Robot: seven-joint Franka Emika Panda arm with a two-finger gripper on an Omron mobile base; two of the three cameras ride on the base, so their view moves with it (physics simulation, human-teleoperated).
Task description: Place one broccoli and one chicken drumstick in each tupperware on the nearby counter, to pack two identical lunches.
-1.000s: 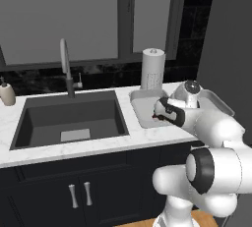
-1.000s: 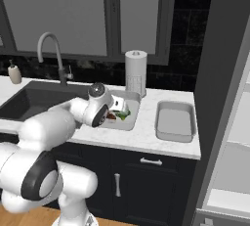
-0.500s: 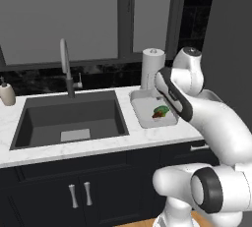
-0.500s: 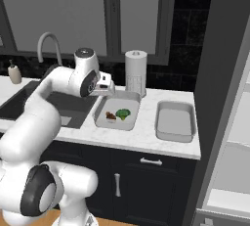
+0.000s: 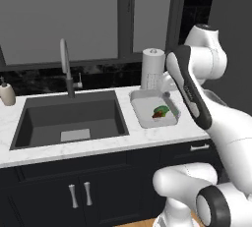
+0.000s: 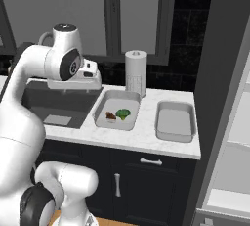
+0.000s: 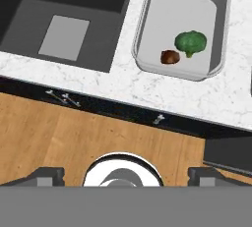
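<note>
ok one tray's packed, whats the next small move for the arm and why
Probably swing away to fetch a second broccoli. The tupperware nearer the sink already holds a broccoli and a chicken drumstick, the other tupperware holds nothing, and the pincer is open, raised above the counter.

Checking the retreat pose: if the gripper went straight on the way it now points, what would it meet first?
Probably the wooden floor in front of the cabinets. The open gripper looks straight down, off the counter edge; the tupperware sits well off that line, though depth is uncertain.
</note>
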